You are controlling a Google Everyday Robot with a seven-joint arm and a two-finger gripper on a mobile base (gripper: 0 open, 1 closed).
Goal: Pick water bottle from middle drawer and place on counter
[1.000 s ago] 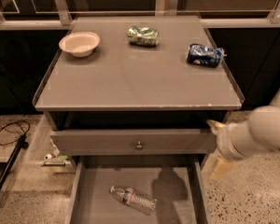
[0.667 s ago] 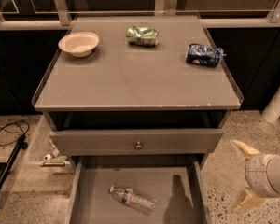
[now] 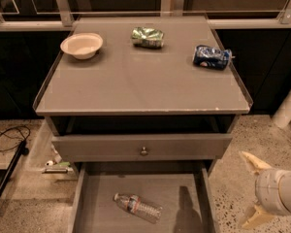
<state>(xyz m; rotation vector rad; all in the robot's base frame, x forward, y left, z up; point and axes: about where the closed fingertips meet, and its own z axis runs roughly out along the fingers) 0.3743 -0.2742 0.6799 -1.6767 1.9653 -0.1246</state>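
Note:
The water bottle (image 3: pixel 137 207) lies on its side on the bare floor of the open middle drawer (image 3: pixel 97 203), cap to the left, near the drawer's centre. The counter (image 3: pixel 136 81) is the large grey cabinet top above it. My gripper (image 3: pixel 252 192) is at the lower right, outside the drawer and to the right of the cabinet, well apart from the bottle. Its two cream fingers (image 3: pixel 252 162) are spread apart and hold nothing.
On the counter stand a cream bowl (image 3: pixel 81 45) at back left, a crushed green can (image 3: pixel 147 37) at back centre and a crushed blue can (image 3: pixel 212 57) at right. A shut drawer front with a round knob (image 3: pixel 144 151) sits above the open drawer. Cables (image 3: pixel 7 140) lie on the floor at left.
My gripper has moved from beside the upper drawer front to the right, away from the cabinet. The bottle and the items on the counter have not moved.

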